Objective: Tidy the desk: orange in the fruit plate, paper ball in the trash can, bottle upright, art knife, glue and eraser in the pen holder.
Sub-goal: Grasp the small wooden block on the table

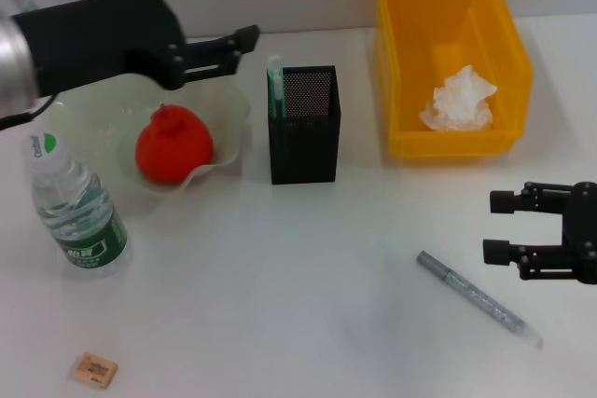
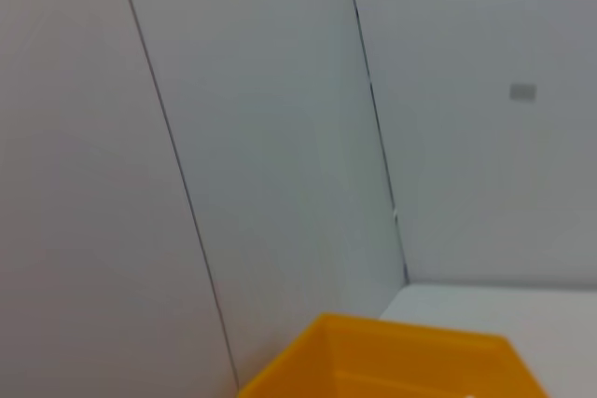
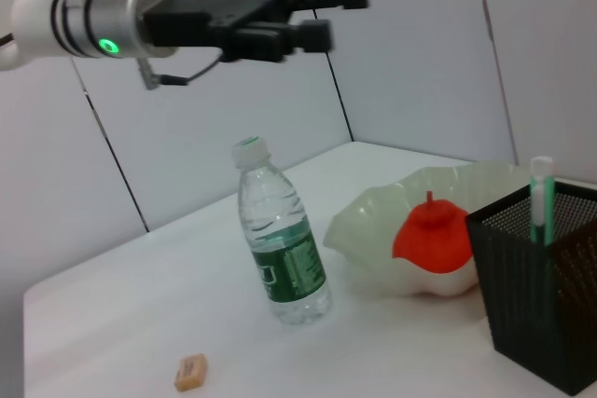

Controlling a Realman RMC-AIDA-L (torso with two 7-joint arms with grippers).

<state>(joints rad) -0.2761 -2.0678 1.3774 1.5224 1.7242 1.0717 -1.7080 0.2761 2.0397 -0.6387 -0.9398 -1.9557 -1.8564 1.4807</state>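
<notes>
On the white surface [image 1: 308,295], going from the left, a small tan eraser [image 1: 96,369] lies near the front edge. Behind it a water bottle [image 1: 76,210] with a green label stands upright. Just beside the bottle sits the translucent fruit plate [image 1: 229,128], with the orange [image 1: 173,146] resting inside it. The left claw [image 1: 224,16] hangs in the air above the plate with its fingers spread apart and nothing between them. Next comes the black mesh pen holder [image 1: 305,137], upright, with a green-and-white stick, seemingly the glue [image 1: 274,90], standing in its left corner. To the right and further back is the yellow trash can [image 1: 499,53], holding the crumpled white paper ball [image 1: 459,100]. In front of it a slim grey art knife [image 1: 476,298] lies diagonally on the surface. The right claw [image 1: 502,227] hovers low at the right edge, near the knife's far end, fingers apart and empty.
</notes>
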